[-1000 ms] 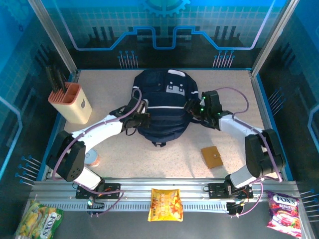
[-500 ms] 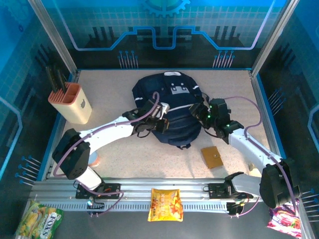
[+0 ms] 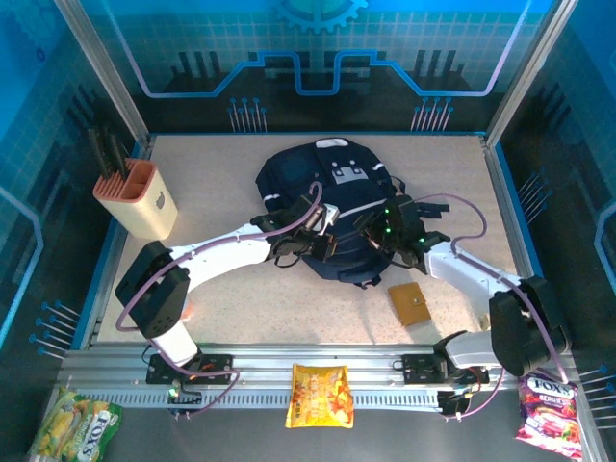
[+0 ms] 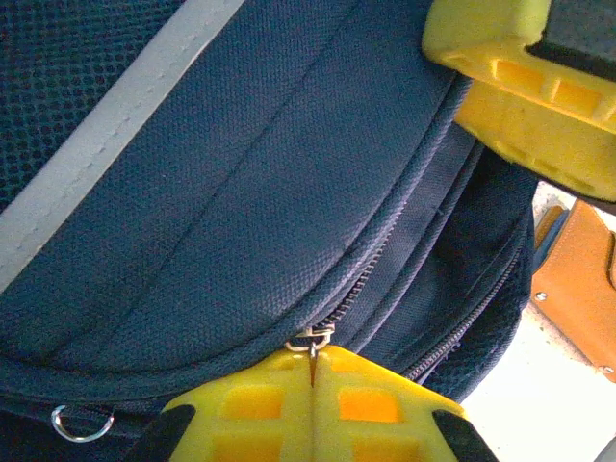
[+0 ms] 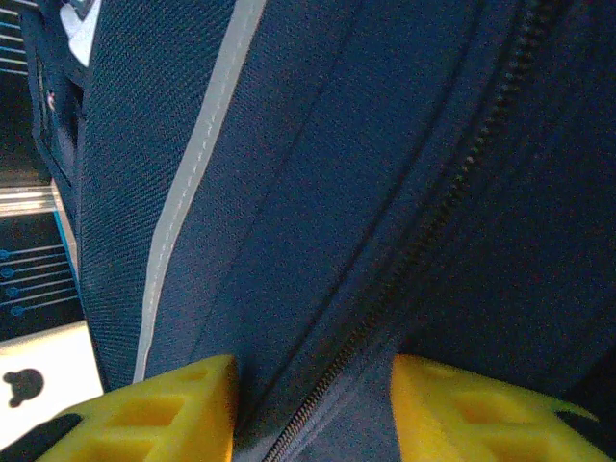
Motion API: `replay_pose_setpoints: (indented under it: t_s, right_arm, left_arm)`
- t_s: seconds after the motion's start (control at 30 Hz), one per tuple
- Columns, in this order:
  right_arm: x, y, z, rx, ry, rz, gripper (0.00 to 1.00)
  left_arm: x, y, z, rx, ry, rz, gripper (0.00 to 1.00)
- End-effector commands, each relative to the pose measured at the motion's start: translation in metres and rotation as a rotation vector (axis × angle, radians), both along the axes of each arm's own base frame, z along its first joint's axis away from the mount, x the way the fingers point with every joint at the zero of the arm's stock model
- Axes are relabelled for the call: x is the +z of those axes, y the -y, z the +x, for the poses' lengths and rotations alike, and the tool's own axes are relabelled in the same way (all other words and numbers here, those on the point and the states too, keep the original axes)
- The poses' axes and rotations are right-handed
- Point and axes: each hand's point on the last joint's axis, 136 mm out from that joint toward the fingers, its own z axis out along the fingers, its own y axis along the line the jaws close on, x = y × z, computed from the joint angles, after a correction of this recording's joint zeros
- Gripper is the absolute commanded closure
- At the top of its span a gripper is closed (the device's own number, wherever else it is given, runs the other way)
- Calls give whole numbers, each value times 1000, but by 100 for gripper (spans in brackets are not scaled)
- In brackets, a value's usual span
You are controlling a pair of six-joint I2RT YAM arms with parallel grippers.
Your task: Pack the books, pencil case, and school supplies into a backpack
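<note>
The navy backpack (image 3: 332, 192) lies flat mid-table, its zip closed along the near edge. My left gripper (image 3: 324, 241) is at that edge, shut on the small metal zipper pull (image 4: 313, 341), its yellow fingers (image 4: 260, 409) pressed together. My right gripper (image 3: 373, 234) sits just to the right on the bag, open, and its fingers (image 5: 164, 399) straddle a fold of fabric and the zipper track (image 5: 423, 241). A tan-brown square piece with a centre stud (image 3: 411, 303) lies on the table right of the bag's near end, and its edge (image 4: 577, 279) shows in the left wrist view. The books are out of view.
A peach-and-cream holder with black tools (image 3: 140, 197) stands at the left side. Beyond the front rail lie a yellow snack bag (image 3: 320, 395), a pink one (image 3: 549, 406) and a green-yellow one (image 3: 75, 425). Blue walls (image 3: 318, 67) enclose the table.
The backpack has turned, its near end swinging right. Both grippers have come in from its sides to meet at its near edge, the left arm stretching further right.
</note>
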Motion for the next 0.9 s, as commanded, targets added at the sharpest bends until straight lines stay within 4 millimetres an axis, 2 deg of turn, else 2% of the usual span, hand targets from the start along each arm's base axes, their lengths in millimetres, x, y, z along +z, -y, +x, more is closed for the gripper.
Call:
replay_pose_setpoints:
  t_s: [0.0, 0.07, 0.2, 0.33, 0.37, 0.43, 0.53, 0.7, 0.87]
  right_arm:
    - [11, 2, 16, -10, 56, -67, 63]
    - [10, 9, 20, -14, 57, -127, 71]
    - [6, 23, 26, -25, 51, -218, 78]
    - [0, 29, 26, -21, 43, -262, 81]
    - [10, 27, 33, -22, 65, -260, 81]
    - [10, 26, 35, -14, 67, -269, 82]
    - [8, 23, 38, 6, 67, -272, 82]
    - [7, 10, 43, 68, 78, -262, 82]
    - [8, -6, 46, 142, 102, -244, 83]
  left_arm:
    - [15, 0, 12, 4, 67, 16, 100]
    - [13, -13, 16, 50, 75, 42, 100]
    - [8, -41, 24, 131, 58, 44, 100]
    - [2, -68, 28, 194, 36, 28, 100]
    - [2, -73, 30, 204, 38, 22, 100]
    - [2, -81, 33, 219, 38, 16, 100]
    - [1, -91, 41, 231, 46, 20, 100]
    - [6, -103, 67, 256, 67, -6, 100]
    - [10, -97, 91, 228, 58, -45, 100]
